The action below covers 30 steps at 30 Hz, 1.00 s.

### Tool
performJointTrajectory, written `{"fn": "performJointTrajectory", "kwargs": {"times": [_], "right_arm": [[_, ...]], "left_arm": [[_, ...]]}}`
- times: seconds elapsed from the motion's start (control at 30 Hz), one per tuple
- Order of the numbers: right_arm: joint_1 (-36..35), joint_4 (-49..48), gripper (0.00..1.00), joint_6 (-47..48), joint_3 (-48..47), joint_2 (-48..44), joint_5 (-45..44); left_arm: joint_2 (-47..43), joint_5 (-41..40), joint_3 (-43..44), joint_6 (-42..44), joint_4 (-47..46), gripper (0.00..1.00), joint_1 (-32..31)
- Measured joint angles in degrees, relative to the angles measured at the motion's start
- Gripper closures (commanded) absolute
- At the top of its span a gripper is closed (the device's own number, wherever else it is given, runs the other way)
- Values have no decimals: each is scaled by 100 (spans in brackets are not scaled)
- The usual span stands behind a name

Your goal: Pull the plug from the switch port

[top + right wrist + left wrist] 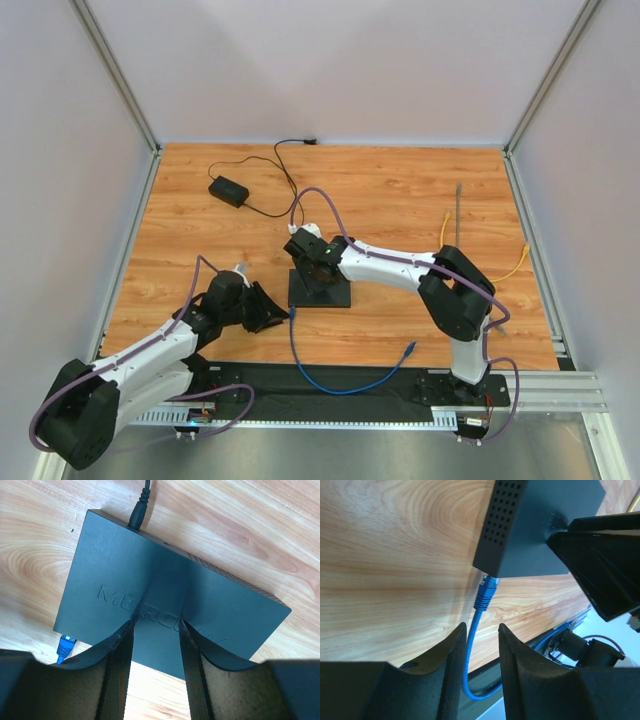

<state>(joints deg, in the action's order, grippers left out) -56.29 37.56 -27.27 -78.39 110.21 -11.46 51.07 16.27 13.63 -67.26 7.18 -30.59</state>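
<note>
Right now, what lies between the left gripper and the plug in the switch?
Only the blue cable over bare table, in the left wrist view; nothing else separates the left gripper from the plug.

My right tool (156, 624) is over the switch (320, 290) at the middle of the table (400, 200); my left tool (482, 632) sits just left of it, before the plug (485, 591) in its near-left corner. The adapter (228, 190) lies far behind, left.
</note>
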Motion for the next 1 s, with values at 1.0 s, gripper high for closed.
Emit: {"fn": "performJointTrajectory", "kwargs": {"times": [1.0], "right_arm": [[90, -527, 57, -42, 376, -203, 262]], "left_arm": [[754, -136, -782, -1093, -2072, 50, 90]]}}
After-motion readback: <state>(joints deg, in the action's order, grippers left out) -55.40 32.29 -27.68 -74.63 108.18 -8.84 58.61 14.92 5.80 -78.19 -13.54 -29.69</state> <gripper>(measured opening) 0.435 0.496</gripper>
